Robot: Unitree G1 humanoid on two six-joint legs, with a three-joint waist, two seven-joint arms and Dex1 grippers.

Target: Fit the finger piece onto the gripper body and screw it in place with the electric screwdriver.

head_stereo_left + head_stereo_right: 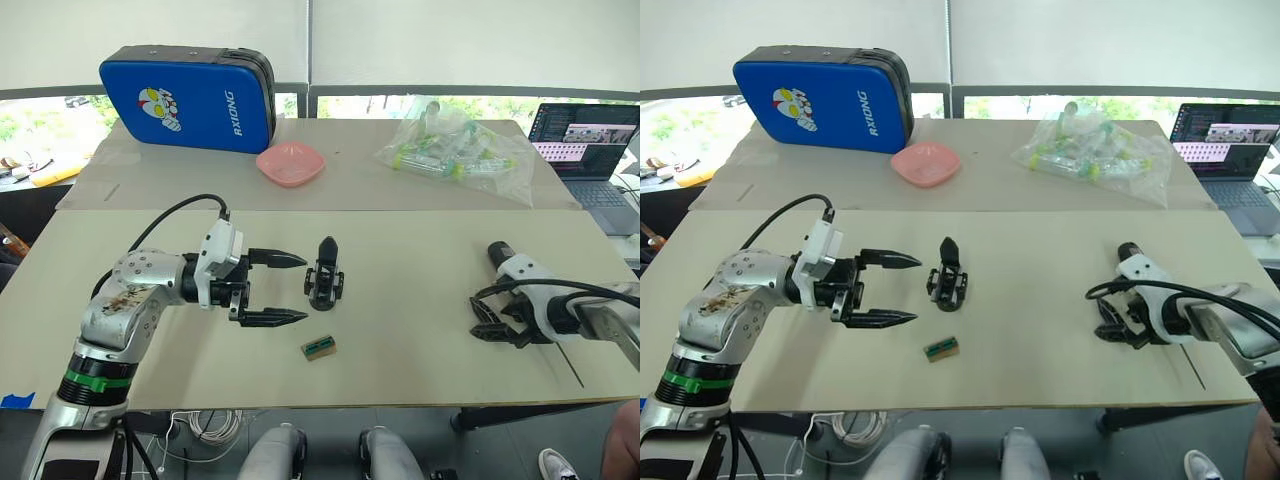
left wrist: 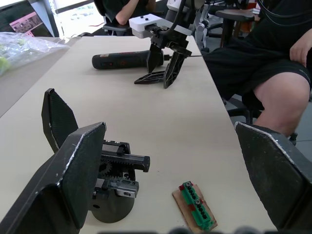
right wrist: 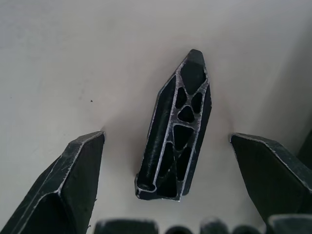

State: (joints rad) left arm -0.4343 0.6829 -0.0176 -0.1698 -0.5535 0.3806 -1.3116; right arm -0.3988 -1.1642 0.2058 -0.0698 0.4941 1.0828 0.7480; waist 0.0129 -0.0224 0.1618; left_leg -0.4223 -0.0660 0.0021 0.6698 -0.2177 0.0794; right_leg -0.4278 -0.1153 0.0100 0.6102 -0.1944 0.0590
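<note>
Your left hand (image 1: pixel 293 289) hovers wide beside the gripper body (image 1: pixel 325 274), mid-bench; your right hand (image 3: pixel 165 161) is spread wide over the finger piece (image 3: pixel 176 131), lying flat near the bench's right edge; screwdriver (image 2: pixel 124 60) just behind it.

At centre frame the gripper body (image 1: pixel 946 278) stands on the table (image 1: pixel 1040 330), the left gripper (image 1: pixel 902 290) spread wide just left of it.

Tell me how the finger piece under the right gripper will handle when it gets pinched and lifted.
The finger piece looks hollow and ribbed, so it is probably light yet stiff. Its sides taper to a point, so it may slip or twist between the right gripper fingers. It lies flat on the table, so rolling seems unlikely.
</note>
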